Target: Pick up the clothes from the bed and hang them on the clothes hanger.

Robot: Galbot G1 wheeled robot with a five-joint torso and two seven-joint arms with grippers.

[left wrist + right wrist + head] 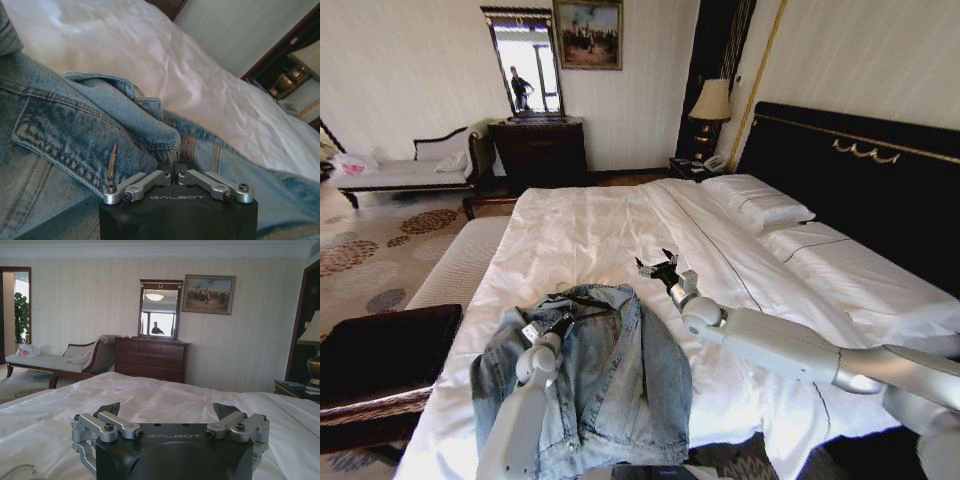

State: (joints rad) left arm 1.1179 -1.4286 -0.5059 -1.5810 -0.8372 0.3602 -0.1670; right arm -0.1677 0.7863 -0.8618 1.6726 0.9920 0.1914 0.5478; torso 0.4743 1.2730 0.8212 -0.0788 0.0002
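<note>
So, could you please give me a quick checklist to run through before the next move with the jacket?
1. Left gripper shut on the jacket near its collar: ok.
2. Right gripper open, over bare sheet beside the jacket: ok.
3. Jacket lying on the bed, near its foot: ok.
4. Hanger lying at the jacket's collar: ok; whether it is inside the shoulders: cannot tell.
5. Left fingers holding only denim, not the hanger: cannot tell.
</note>
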